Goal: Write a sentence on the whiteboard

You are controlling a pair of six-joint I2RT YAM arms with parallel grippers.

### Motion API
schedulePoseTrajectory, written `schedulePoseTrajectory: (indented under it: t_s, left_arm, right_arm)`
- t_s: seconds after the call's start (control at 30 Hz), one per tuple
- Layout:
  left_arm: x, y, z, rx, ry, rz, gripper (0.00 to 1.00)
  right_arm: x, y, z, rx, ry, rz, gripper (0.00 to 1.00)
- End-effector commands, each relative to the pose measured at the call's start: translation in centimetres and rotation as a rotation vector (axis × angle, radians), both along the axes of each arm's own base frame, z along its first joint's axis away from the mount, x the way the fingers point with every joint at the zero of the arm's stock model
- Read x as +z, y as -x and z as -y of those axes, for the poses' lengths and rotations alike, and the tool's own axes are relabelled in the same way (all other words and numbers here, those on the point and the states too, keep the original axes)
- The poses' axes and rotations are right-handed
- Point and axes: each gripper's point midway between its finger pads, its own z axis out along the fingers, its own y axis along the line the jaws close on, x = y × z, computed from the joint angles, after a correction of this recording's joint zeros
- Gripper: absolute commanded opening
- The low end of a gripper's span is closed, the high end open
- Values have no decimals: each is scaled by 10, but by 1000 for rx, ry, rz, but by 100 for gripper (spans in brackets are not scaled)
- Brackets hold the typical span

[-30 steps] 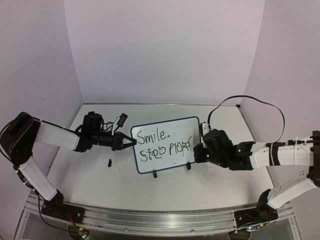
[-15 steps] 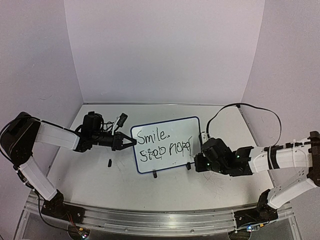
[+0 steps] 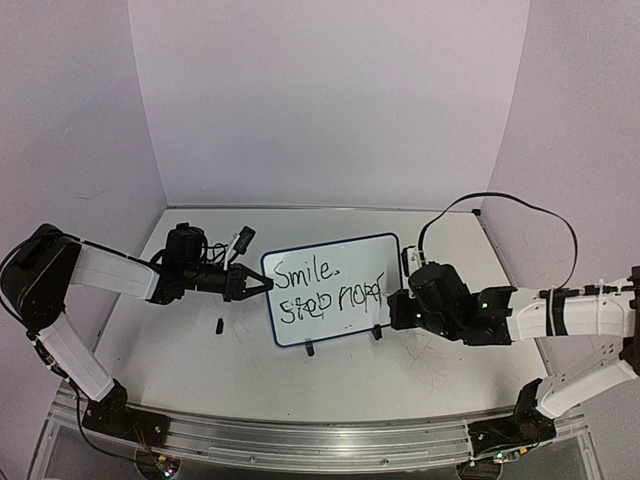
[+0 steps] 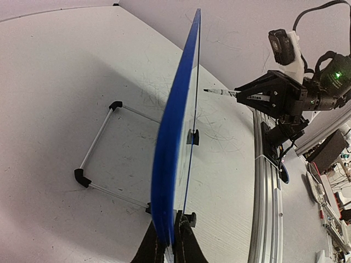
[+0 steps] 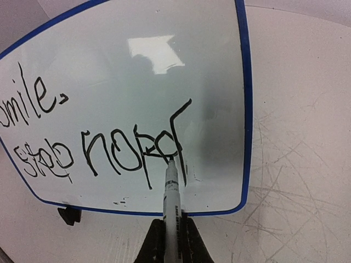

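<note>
**A:** Start at the left. What is the left tool (image 3: 262,285) doing?

**B:** It reaches in flat over the desk (image 3: 200,370) from nine o'clock. Its fingers (image 4: 156,249) are pinched narrow on the blue rim of the whiteboard (image 3: 372,258), at the board's nine o'clock edge.

**A:** And the board itself?

**B:** It stands near upright in the middle of the desk, between the two arms, on its two black clip feet (image 3: 310,348). In the left wrist view a wire stand (image 4: 96,143) props it from behind. A small black piece (image 3: 219,325) lies on the desk just off the board's seven o'clock corner, apart from it.

**A:** Where is the sentence (image 3: 305,270)?

**B:** On the board's face, in two black lines. "Smile." is on the upper line, toward ten o'clock. The lower line is rougher and runs toward four o'clock.

**A:** Now the right side.

**B:** The right tool (image 3: 395,305) sits at the board's four o'clock corner, closed tight on a marker (image 5: 171,192). The marker points at the board, and its tip hovers just off the end of the lower line. In the left wrist view the tip is just short of the board's face. It does not press.
</note>
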Motion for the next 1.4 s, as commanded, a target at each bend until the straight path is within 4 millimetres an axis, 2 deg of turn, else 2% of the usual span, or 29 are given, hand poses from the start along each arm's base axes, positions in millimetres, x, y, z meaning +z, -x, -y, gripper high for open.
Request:
schedulePoseTrajectory:
  t_s: [0.0, 0.07, 0.47, 0.77, 0.97, 1.13, 1.37]
  left_arm:
    - [-23, -14, -9, 89, -104, 2, 0]
    - [-23, -14, -9, 89, -104, 3, 0]
    - [-26, -14, -9, 90, -109, 1, 0]
    - [-27, -15, -9, 88, -111, -1, 0]
    - [-26, -15, -9, 90, -110, -1, 0]
    - [-28, -15, -8, 86, -110, -6, 0]
    - [-25, -15, -9, 90, -108, -1, 0]
  right_arm:
    - [26, -18, -10, -22, -34, 81, 0]
    - [28, -21, -11, -25, -37, 87, 0]
    - [12, -28, -9, -46, -13, 61, 0]
    - [18, -28, 17, -148, 30, 77, 0]
    - [29, -17, 11, -67, -46, 89, 0]
    - [13, -16, 8, -53, -27, 53, 0]
    - [8, -19, 6, -66, -21, 39, 0]
